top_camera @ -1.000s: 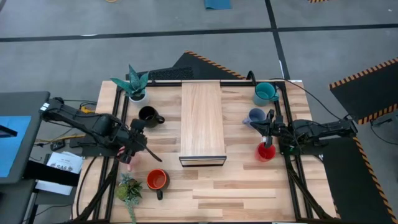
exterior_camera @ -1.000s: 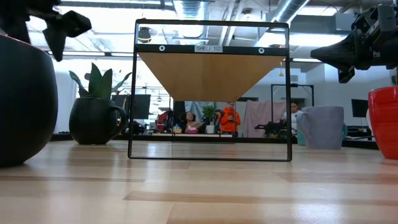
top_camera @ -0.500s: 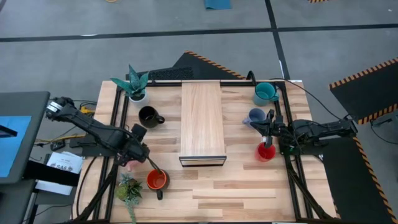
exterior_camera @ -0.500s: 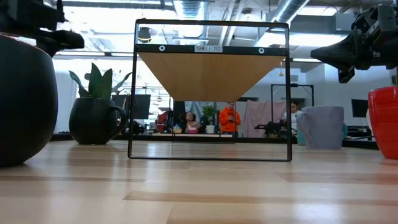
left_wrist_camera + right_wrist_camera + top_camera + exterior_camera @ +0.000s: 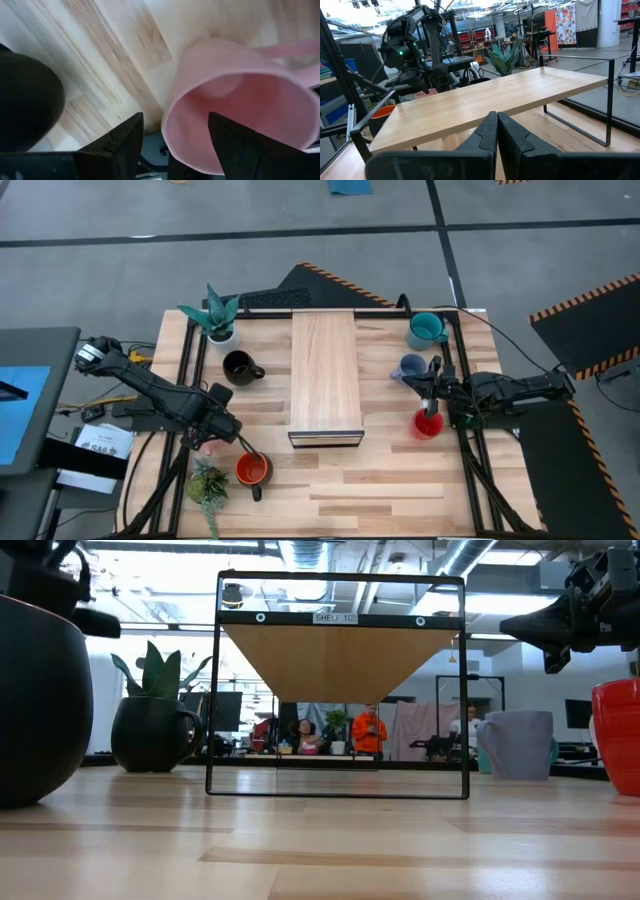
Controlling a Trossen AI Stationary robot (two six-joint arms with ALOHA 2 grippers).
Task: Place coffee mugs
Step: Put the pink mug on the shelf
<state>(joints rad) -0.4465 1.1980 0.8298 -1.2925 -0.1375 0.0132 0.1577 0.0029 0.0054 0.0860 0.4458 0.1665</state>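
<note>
The left gripper (image 5: 172,145) hangs low over the table's left side, its two dark fingers (image 5: 125,142) spread apart around the near rim of a small glossy pink ceramic mug (image 5: 235,120). The wall sits between them but they are not yet closed on it, which reads as lining up for a rim pinch. In the high view the pink mug (image 5: 207,443) is almost hidden beneath this gripper (image 5: 214,432). Just beyond its tips stands the glossy orange mug (image 5: 252,470); the black mug (image 5: 239,366) is farther off, toward the spiky green potted plant (image 5: 214,315).

The right gripper (image 5: 496,131) waits with its fingers pressed together, by the near edge of the pale blue mug, facing the light wooden shelf on a black wire frame (image 5: 325,376). Behind the glossy red mug stand the pale blue mug (image 5: 411,367) and the teal mug (image 5: 426,329). No mug is on the shelf yet.
</note>
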